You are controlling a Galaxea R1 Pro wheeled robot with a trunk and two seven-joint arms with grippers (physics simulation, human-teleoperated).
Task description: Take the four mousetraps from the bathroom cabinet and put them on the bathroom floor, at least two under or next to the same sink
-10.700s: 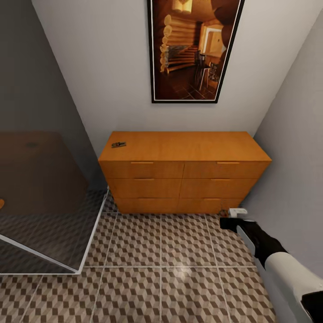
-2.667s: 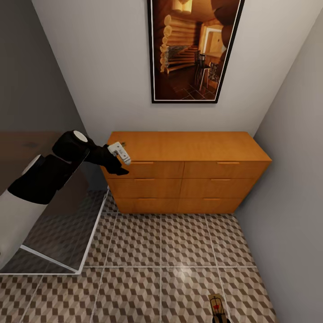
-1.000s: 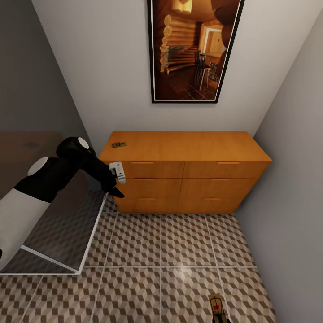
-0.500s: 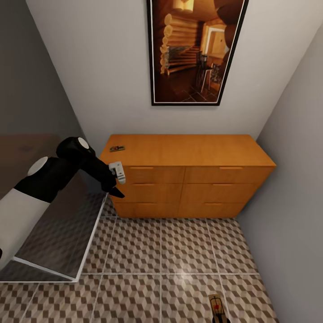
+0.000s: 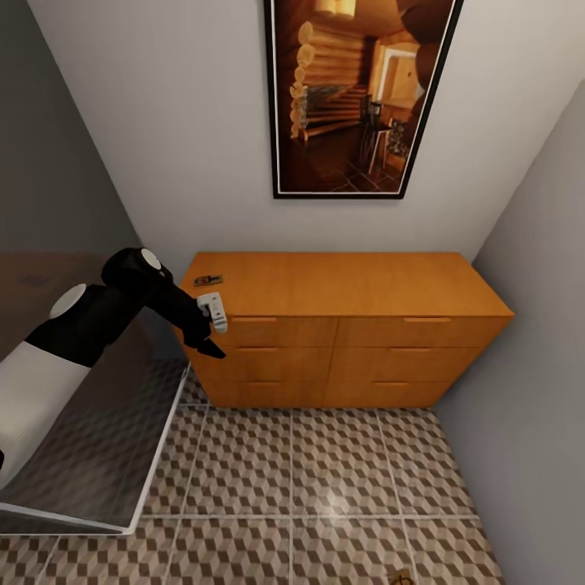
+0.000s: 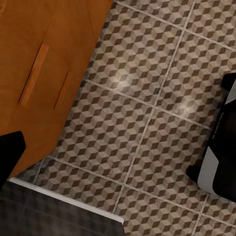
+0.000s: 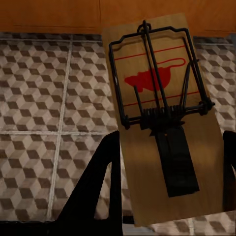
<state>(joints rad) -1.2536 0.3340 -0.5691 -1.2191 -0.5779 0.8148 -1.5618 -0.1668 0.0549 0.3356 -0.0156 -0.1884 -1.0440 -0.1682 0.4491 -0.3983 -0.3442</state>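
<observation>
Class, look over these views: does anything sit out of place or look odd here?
Nothing looks spilled or broken. One mousetrap lies on the cabinet top's left end; another mousetrap sits tilted between the right gripper fingers, above the bathroom floor.

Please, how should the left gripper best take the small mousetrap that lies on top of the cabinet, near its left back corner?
Probably from above. The mousetrap lies flat on the cabinet top, so only its thin board edges can be pinched. Close the fingers across the narrow width of the board, away from the wire. The left gripper hangs below it, before the drawer fronts, so it must rise first.
</observation>
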